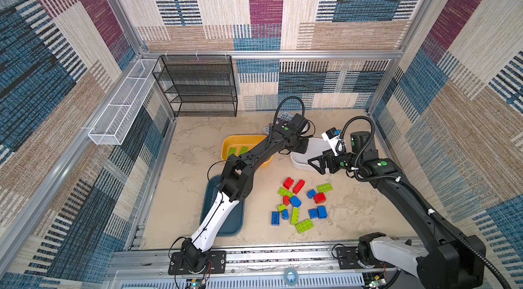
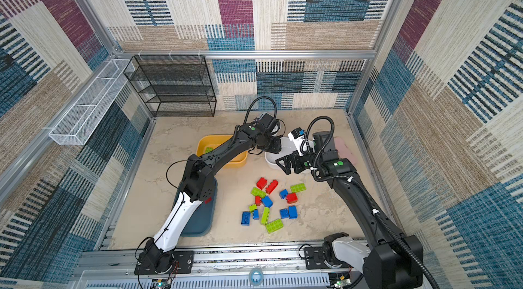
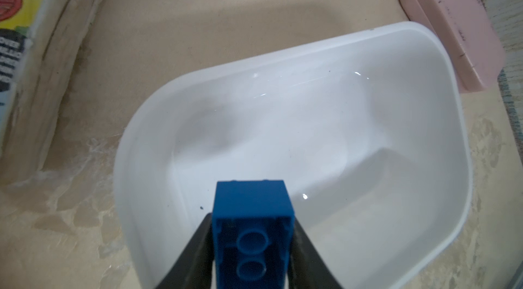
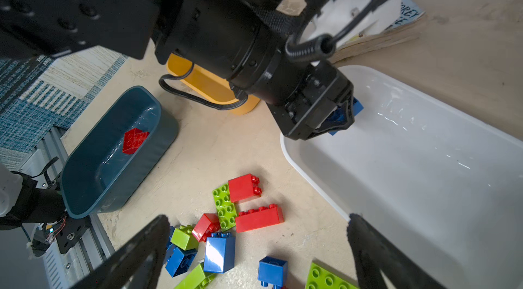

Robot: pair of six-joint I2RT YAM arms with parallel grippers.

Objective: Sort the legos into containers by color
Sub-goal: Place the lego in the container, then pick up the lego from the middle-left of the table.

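Teal bin (image 1: 226, 224), well to the left of the left gripper (image 3: 252, 216): one square red brick (image 4: 134, 140) inside. Yellow bin (image 1: 226, 146), beside that gripper's arm: lime green bricks (image 1: 237, 150). The left gripper is clamped on a blue brick (image 3: 252, 202), its hollow underside showing two round tubes, directly above the white bin (image 3: 368, 160). Right gripper (image 4: 259, 216), just beside: fingers spread wide. Loose red, blue and green legos (image 1: 297, 202) lie near it.

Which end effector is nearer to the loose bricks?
Right. The right end effector hangs open just beyond the loose bricks; the left end effector is farther back, over the white bin, with a blue brick.
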